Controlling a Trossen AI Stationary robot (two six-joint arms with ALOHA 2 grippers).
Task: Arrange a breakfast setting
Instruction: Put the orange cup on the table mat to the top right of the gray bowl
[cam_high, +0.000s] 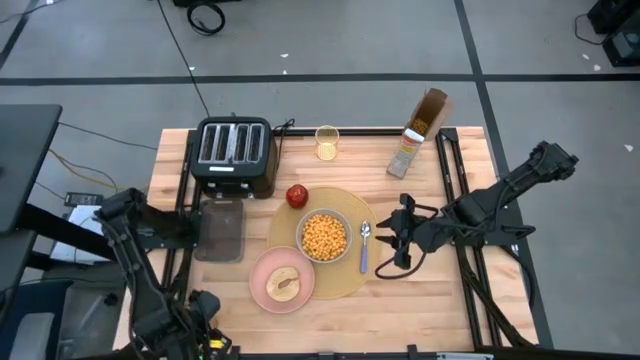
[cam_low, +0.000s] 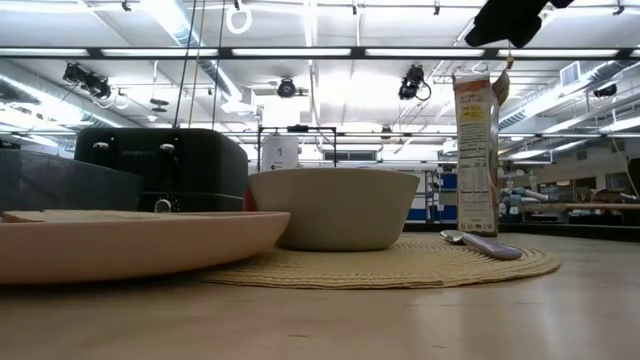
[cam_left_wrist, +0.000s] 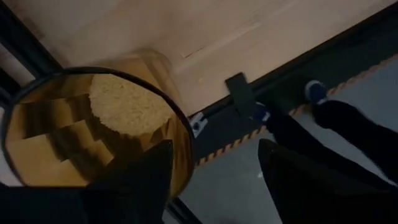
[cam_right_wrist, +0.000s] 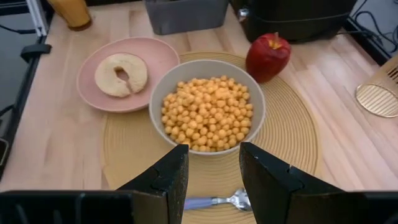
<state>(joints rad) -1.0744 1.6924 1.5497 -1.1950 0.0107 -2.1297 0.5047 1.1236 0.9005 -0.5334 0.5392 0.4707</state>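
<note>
A tan placemat (cam_high: 350, 278) carries a white bowl (cam_right_wrist: 208, 112) of cereal balls, a red apple (cam_right_wrist: 267, 56) at its far edge and a metal spoon (cam_high: 364, 250) at its right. A pink plate (cam_right_wrist: 127, 74) with a ring of bread overlaps its near left. My right gripper (cam_right_wrist: 213, 152) hovers open above the spoon, clear of it. An amber glass (cam_left_wrist: 93, 124) stands on the table by the near left corner. My left gripper (cam_left_wrist: 214, 149) points down beside it, open. In the high view that arm hides the glass. My left gripper has one finger (cam_left_wrist: 143, 180) lying over the amber glass's rim (cam_left_wrist: 181, 134), coming from above. The other finger (cam_left_wrist: 298, 180) stands well off to the side. Whether the near finger touches the glass, I cannot tell. The glass stands upright on the table.
A black toaster (cam_high: 235, 155) and a dark grey container (cam_high: 220, 228) stand at the left. A second yellowish glass (cam_high: 327, 142) and an open cereal box (cam_high: 420, 140) stand at the far side. A person's legs (cam_left_wrist: 348, 118) show beyond the table's edge by the left gripper.
</note>
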